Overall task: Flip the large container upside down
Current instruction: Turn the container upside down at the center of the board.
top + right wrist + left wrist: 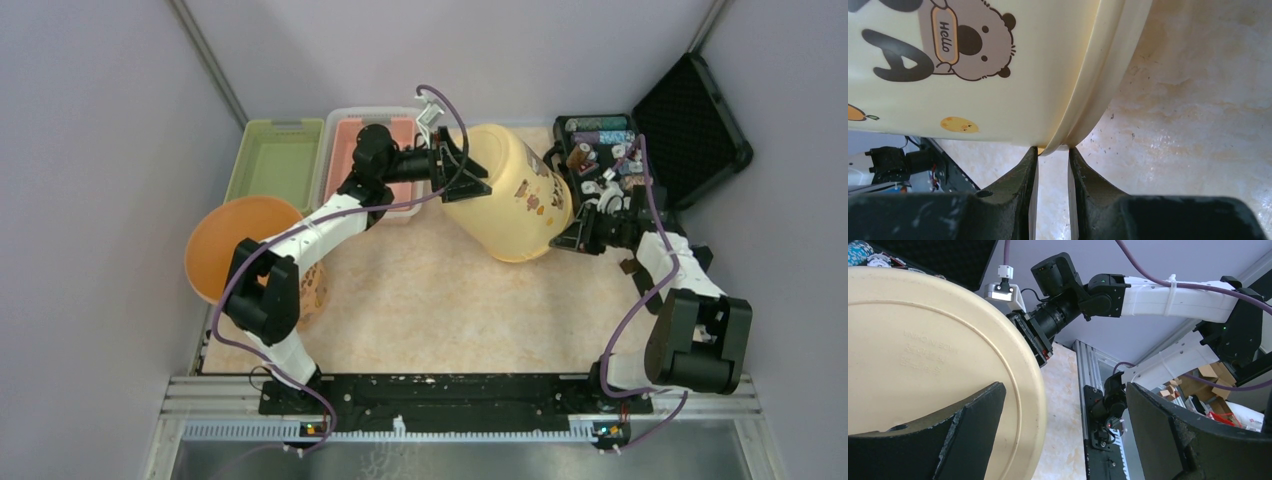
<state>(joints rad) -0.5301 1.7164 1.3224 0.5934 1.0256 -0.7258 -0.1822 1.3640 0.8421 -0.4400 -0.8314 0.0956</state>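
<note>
Sideways, the smooth plastic container (510, 195) has its rim between right fingers (1020, 186).

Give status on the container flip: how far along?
Done: the large container is tipped onto its side. In hand: the right hand pinches its rim; the left hand is open against the base. Left: finish the rotation and set it rim-down on the table.
</note>
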